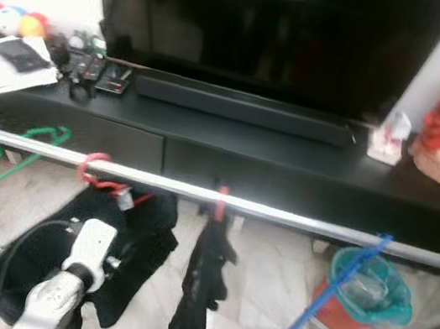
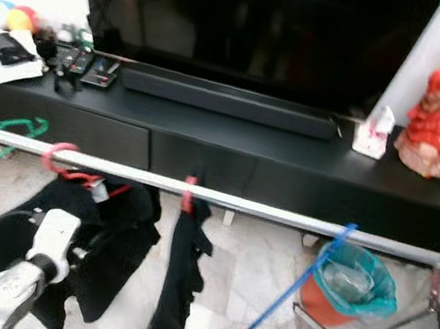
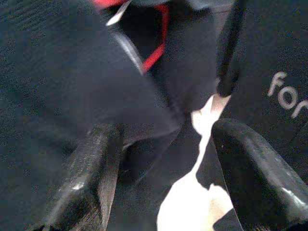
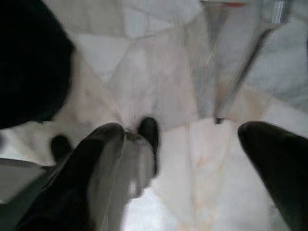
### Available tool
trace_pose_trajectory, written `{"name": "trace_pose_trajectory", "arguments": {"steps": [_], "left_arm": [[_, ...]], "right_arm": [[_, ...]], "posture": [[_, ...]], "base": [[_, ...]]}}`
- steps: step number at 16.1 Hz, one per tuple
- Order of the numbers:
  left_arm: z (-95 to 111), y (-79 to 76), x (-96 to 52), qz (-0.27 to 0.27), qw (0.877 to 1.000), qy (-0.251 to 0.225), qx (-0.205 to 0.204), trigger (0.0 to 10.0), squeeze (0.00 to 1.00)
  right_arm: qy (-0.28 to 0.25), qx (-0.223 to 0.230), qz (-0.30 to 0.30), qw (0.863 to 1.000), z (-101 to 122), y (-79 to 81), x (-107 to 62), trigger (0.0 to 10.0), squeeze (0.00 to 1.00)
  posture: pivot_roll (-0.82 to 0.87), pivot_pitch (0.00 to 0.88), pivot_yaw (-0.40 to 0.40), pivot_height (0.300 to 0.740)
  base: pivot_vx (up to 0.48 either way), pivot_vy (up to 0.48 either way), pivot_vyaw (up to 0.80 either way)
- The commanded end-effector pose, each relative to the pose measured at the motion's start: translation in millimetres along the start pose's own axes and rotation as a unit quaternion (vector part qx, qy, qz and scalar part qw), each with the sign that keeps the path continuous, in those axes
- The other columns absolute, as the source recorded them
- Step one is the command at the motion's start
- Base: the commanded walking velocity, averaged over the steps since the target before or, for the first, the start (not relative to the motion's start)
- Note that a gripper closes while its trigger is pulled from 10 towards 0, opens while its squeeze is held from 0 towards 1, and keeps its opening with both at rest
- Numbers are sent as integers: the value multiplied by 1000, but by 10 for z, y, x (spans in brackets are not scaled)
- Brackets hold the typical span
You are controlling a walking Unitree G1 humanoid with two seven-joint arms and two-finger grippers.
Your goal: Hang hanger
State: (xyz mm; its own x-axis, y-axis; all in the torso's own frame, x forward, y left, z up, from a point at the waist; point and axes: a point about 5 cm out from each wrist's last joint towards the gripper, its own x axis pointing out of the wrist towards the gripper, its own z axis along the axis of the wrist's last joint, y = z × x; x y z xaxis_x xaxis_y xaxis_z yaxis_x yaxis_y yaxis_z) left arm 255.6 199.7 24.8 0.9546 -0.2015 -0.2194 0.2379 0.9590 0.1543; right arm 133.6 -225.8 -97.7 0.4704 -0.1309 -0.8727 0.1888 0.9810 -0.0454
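Fabric is your risk: your left gripper (image 3: 159, 159) sits with its fingers spread and holding nothing, pressed into the black garment (image 1: 125, 242) that hangs from the red hanger (image 1: 98, 170) toward the left end of the rail (image 1: 280, 213), so closing may catch cloth and drag the hook off. Your right gripper (image 4: 183, 159), fingers apart and empty, points at the floor (image 4: 159, 82).
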Motion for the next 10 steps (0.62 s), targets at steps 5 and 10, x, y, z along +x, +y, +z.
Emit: {"name": "trace_pose_trajectory", "arguments": {"steps": [5, 10], "left_arm": [[313, -146, 72, -42, 998, -48, -5, 10000, 0], [735, -326, 41, -134, 987, -86, 4, 10000, 0]], "right_arm": [[1, -3, -4, 1000, -1, -48, -5, 10000, 0], [-1, -5, -4, 1000, 19, -51, -3, 10000, 0]], "posture": [[-27, 0, -12, 732], [-12, 0, -24, 732]], "base": [[0, 199, 0], [0, 0, 0]]}}
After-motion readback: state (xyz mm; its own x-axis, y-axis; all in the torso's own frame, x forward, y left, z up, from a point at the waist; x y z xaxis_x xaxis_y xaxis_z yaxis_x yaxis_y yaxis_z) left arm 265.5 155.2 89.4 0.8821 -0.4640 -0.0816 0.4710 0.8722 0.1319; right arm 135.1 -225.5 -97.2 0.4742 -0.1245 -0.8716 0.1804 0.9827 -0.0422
